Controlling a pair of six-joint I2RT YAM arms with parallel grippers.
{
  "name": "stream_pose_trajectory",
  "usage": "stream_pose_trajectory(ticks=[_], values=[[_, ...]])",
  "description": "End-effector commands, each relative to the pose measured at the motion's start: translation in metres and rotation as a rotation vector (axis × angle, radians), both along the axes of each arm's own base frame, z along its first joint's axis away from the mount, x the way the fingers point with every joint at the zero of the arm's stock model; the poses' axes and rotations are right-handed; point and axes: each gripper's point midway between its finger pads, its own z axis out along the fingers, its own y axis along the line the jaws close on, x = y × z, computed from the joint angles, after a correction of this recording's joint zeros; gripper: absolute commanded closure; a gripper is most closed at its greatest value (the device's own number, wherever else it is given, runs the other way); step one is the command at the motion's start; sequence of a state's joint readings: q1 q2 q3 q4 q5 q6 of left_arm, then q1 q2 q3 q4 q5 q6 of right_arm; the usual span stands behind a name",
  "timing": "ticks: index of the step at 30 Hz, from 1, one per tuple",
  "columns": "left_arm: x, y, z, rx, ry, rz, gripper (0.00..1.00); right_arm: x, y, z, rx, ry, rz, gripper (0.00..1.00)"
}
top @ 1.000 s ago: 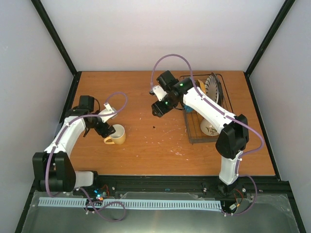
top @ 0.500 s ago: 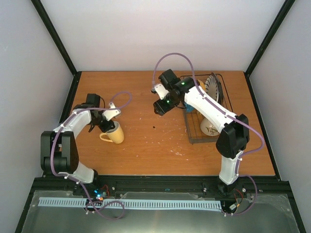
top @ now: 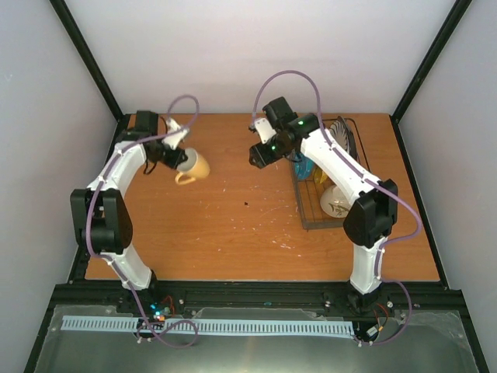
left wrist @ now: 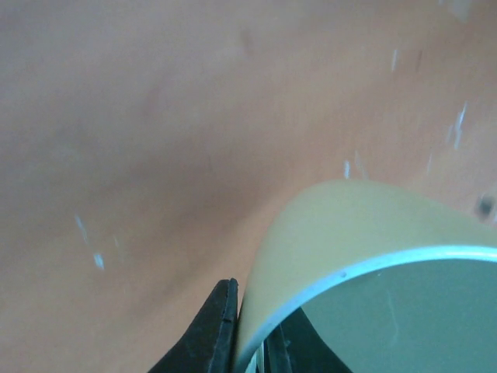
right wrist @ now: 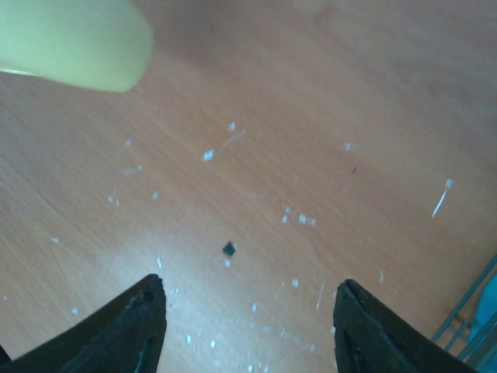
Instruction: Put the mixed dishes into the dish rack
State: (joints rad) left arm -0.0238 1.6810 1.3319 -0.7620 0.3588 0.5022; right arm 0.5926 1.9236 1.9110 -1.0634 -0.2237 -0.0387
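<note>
Lifted and carried since half a second ago, the yellow mug (top: 193, 165) has gone from the left-middle of the table (top: 233, 233) to the upper left of the top view, and the left arm has swung up with it. The right arm has also drawn a little toward the top of the frame.

The left gripper (top: 176, 160) is closed on the mug's rim. In the left wrist view one black finger (left wrist: 213, 327) presses the outside of the yellow wall and the other sits just inside, with the pale rim edge pinched between them. The mug hangs tilted over, clear of the wood. Its long axis runs roughly left to right in the top view, with its mouth toward the gripper at left, its base toward the right and its handle pointing down-frame.

The right gripper (top: 255, 158) hovers over bare wood near the top centre. Its fingers (right wrist: 144, 327) are spread wide with nothing between them. In that wrist view the mug shows as a yellow blur at upper left.

The dish rack (top: 312, 220) stands at the right side of the table. A striped-rim plate (top: 342, 138) stands on edge at its far end, a teal plate (top: 305, 166) is at its left side, and a cream bowl (top: 335, 204) is at its near end.
</note>
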Motion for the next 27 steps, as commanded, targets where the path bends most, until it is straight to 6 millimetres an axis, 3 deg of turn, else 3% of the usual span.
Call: stream_pose_trajectory(ticks=[1,3,6,10,17,22,27], values=[[0.054,-0.034,0.097,-0.394,-0.067,0.15,0.99,0.044,-0.001,0.04,0.224,-0.042,-0.103,0.47],[0.063,-0.045,0.121,-0.561,-0.051,0.164,1.0,0.057,-0.004,0.05,0.357,-0.003,-0.136,0.55],[0.065,-0.052,0.162,-0.799,-0.072,0.159,0.99,0.068,-0.007,0.063,0.565,0.065,-0.15,0.55],[0.059,-0.047,0.218,-1.086,-0.175,0.15,0.99,0.062,0.005,0.072,0.757,0.134,-0.091,0.53],[0.045,-0.045,0.239,-1.426,-0.156,0.233,0.99,0.056,0.025,0.077,0.989,0.252,-0.008,0.43],[0.047,-0.055,0.25,-1.45,-0.209,0.276,0.99,0.064,0.037,0.089,1.117,0.282,0.029,0.41],[0.044,-0.057,0.247,-1.462,-0.212,0.312,0.99,0.064,0.053,0.104,1.251,0.342,0.076,0.41]])
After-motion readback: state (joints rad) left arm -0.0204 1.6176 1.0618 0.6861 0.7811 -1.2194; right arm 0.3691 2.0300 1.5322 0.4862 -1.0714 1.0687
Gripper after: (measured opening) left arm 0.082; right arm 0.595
